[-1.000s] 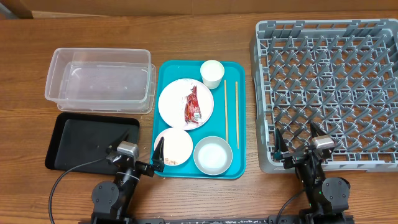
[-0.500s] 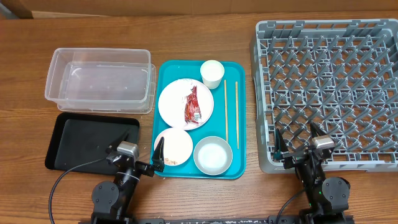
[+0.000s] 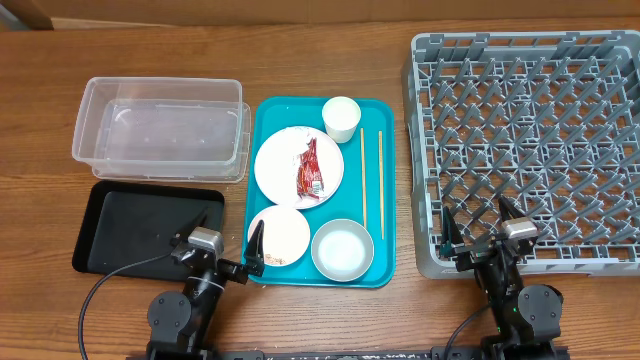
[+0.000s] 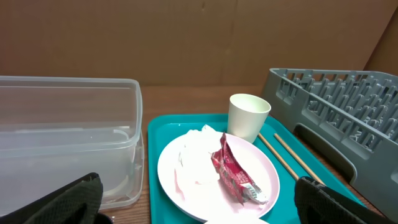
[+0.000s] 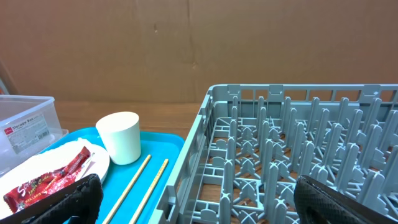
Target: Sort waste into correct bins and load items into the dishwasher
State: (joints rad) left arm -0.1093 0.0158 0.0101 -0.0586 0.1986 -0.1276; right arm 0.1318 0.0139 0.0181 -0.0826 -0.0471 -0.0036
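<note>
On the teal tray (image 3: 384, 262), the large white plate (image 3: 283, 158) holds the red-and-white sauce packet (image 3: 310, 170) and a crumpled white tissue (image 4: 194, 152). The smaller plate (image 3: 281, 232), white bowl (image 3: 342, 250), white cup (image 3: 341, 118) and two chopsticks (image 3: 371, 180) also lie on it. The clear tub (image 3: 160, 128) and black tray (image 3: 140, 228) are to the left, and the grey dish rack (image 3: 530, 130) is to the right. My left gripper (image 3: 222, 242) is open by the tray's front left corner. My right gripper (image 3: 478, 228) is open at the rack's front edge. Loose grains are too small to make out.
The left wrist view shows the packet (image 4: 233, 171), cup (image 4: 249, 116) and tub (image 4: 68, 134) ahead. The right wrist view shows the cup (image 5: 119, 137), chopsticks (image 5: 140, 180) and rack (image 5: 298, 149). A brown cardboard wall stands behind the wooden table (image 3: 60, 300).
</note>
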